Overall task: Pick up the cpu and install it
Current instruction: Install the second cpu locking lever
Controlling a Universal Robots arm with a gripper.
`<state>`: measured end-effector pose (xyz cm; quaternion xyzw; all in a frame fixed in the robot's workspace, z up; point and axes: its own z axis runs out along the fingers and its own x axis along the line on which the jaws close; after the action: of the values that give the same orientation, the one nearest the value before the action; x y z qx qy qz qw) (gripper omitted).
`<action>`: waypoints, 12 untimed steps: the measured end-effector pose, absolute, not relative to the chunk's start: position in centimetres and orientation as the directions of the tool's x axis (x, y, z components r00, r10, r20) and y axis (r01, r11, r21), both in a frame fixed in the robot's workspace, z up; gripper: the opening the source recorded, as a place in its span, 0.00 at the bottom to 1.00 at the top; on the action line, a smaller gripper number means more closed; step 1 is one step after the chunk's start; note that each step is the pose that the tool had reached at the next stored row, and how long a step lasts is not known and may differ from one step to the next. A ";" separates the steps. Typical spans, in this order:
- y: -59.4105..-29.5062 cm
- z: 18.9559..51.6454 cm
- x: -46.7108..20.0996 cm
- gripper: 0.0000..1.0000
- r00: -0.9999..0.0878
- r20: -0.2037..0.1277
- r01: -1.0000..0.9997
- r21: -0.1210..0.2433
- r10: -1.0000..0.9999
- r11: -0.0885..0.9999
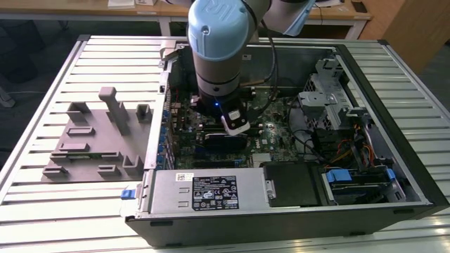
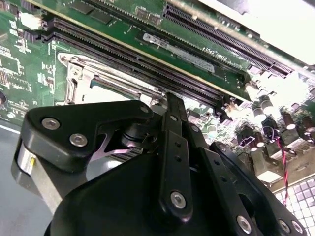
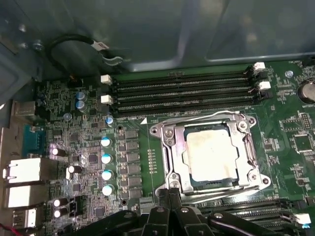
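Observation:
The cpu, a square chip with a pale, smudged metal top, lies flat inside the metal socket frame on the green motherboard. In the first wrist view my gripper hovers just beside the socket's edge, its black fingers pressed together with nothing between them. The second wrist view shows the same fingertips meeting close to a corner of the socket frame. The arm reaches down into the open computer case.
Memory slots run along one side of the socket, and more slots lie on the other. Capacitors and rear ports stand nearby. A grey moulded fixture block sits on the slatted table at the exterior view's left.

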<state>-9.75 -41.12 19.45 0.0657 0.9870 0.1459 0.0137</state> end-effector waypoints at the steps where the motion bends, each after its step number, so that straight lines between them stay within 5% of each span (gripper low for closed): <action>1: -41.1 19.4 -9.8 0.11 -0.991 -0.007 0.126 0.296 0.134 0.947; 12: -41.1 19.4 -9.9 0.11 -0.991 -0.006 0.126 0.305 0.134 0.944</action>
<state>-9.91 -41.13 19.45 0.0658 0.9858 0.1536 0.0132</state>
